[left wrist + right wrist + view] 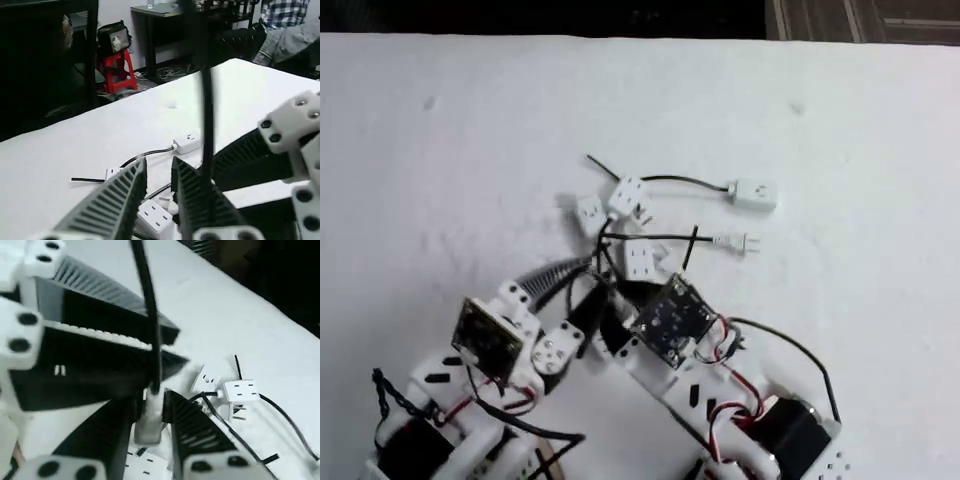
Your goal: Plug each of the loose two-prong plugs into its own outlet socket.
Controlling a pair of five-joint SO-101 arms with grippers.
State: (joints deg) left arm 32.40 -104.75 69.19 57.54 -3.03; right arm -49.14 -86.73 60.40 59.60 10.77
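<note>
The right gripper (150, 402) is holding a plug (148, 426) clamped between its fingers, the plug's black cord (149, 315) trailing out of the grip, close to a cluster of outlets (630, 197) mid-counter (440, 180). The left gripper (159, 166) is hovering just beside it, fingers slightly apart with nothing between them. A second plug (736, 242) is lying loose near a lone socket (755, 193).

A white table (440, 150) carries corded outlet sockets (628, 196) and a loose plug (726, 241) (prongs bare).
</note>
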